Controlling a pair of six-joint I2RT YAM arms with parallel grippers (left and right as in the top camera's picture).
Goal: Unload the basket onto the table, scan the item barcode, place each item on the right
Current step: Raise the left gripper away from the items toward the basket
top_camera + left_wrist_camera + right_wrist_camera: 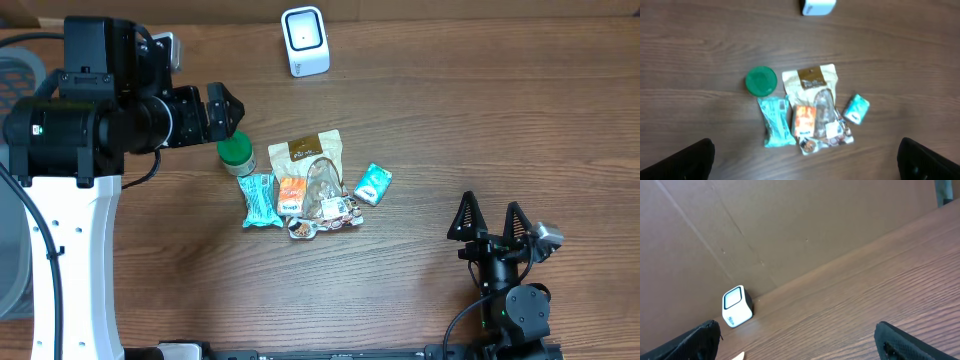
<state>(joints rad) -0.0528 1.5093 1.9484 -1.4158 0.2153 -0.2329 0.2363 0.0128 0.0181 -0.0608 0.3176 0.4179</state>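
Overhead view, read from the left: the left gripper (222,110) hangs over the brown wooden table (450,110) with its jaws spread wide and nothing between them, just beside a small jar with a round green lid (236,152). This jar begins the heap of goods in the middle of the table. Next come a teal wrapped snack bar (259,200), a small orange packet (291,194) overlapping a beige paper pouch (307,152), and, slightly apart, a small teal packet (372,184). A white cube-shaped scanner (305,40) stands near the far edge, its pale, dark-framed window facing the near side. Close to the near edge, toward the right corner, the right gripper (490,218) points to the far edge, also wide open and empty. Which item is meant I cannot tell, and no barcode is readable here. I think the step is to pick one item. It is better to take one from the rim of the heap, because the middle ones overlap, to hold it by its sides so the code is not covered, and to turn it slowly before the window. The table top is flat and smooth; plain brown cardboard (790,230) closes the far side.
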